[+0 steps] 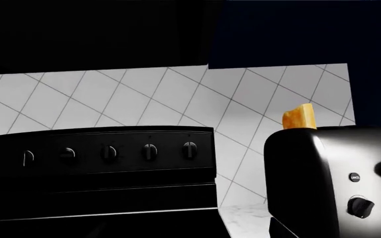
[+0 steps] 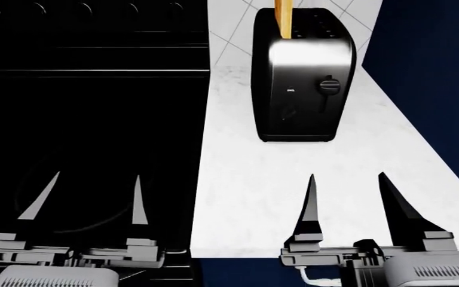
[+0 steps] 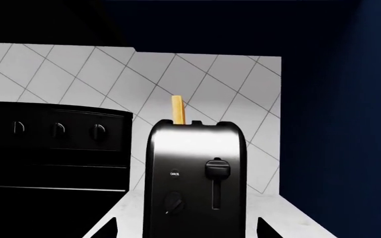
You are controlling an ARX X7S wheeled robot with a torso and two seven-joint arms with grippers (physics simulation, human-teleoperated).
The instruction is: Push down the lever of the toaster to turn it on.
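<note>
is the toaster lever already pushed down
No, in the right wrist view the lever sits at the top of its slot on the toaster.

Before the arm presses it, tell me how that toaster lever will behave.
The lever sits at the top of a straight vertical slot, so it should slide down, not bend. It is small and rounded; a fingertip may slip off. The toaster looks tall and narrow, so off-centre force might shift it.

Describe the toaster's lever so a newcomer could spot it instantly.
Start at the black toaster on the white counter, right of the black stove. On its shiny front, the lever is the ridged black tab topping a thin vertical slot, unlike the round dial lower beside it.
</note>
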